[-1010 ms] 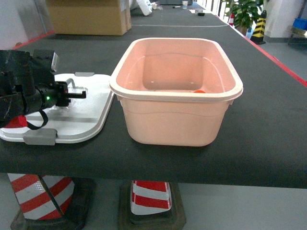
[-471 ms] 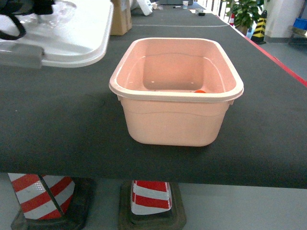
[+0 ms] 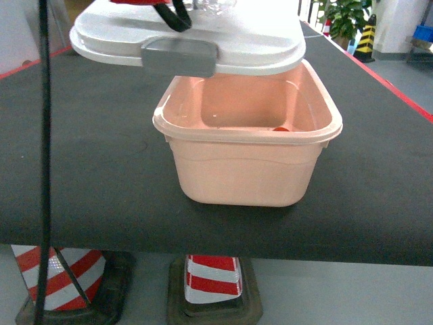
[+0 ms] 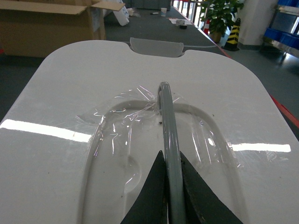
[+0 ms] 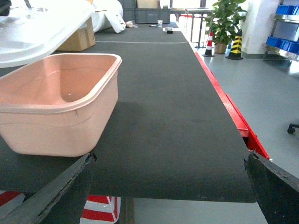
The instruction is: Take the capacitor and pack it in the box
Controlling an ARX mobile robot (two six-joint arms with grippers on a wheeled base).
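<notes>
The pale pink box stands open on the black table, also seen in the right wrist view. A small orange piece, the capacitor, lies on its floor near the front wall. The white lid with its grey clasp hangs in the air above the box's back half. My left gripper is shut on the lid's grey handle. The lid shows at the right wrist view's top left. My right gripper stands wide open with nothing in it, off the table's front edge, right of the box.
A brown cardboard carton sits at the table's far end. Red-and-white cones stand under the table. A black cable hangs down at the left. The table's red side edge runs along the right.
The lid lay on the table left of the box with the left gripper on its handle. It has been lifted and carried right, and now hovers over the box.
</notes>
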